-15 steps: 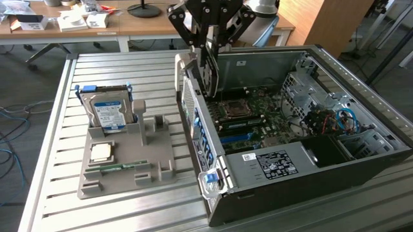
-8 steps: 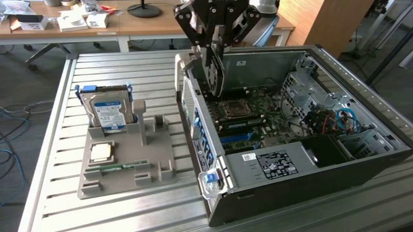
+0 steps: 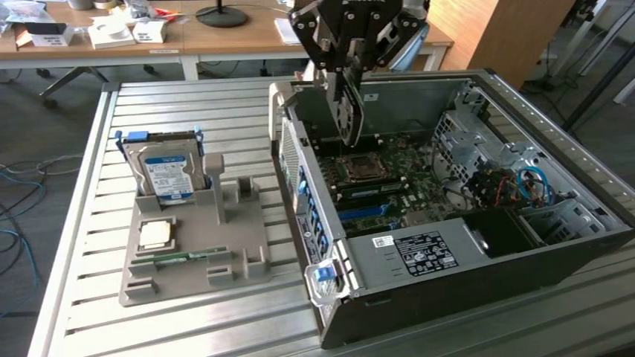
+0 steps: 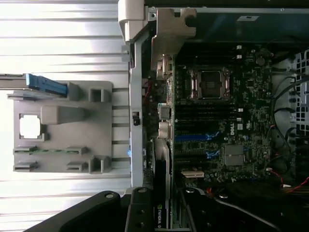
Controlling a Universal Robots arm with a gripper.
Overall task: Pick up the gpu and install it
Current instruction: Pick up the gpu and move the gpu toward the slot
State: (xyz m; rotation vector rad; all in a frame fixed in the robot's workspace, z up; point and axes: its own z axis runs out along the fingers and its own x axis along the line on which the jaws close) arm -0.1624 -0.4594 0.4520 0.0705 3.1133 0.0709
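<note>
My gripper (image 3: 346, 71) hangs over the back corner of the open computer case (image 3: 555, 134) and is shut on the gpu (image 3: 349, 111). The card hangs on edge below the fingers, dark with a black face, its lower edge just above the motherboard (image 3: 382, 182) near the CPU socket. In the wrist view the gpu (image 4: 161, 186) appears edge-on between my two black fingers (image 4: 140, 212), next to the case's rear wall (image 4: 136, 145). It lies crosswise to the expansion slots (image 4: 193, 137).
A grey parts holder (image 3: 189, 256) stands on the slatted metal table at the exterior view's left. It carries an upright hard drive (image 3: 166, 172), a CPU chip (image 3: 156, 234) and a green memory stick (image 3: 178, 257). A cluttered wooden desk (image 3: 198, 37) stands behind.
</note>
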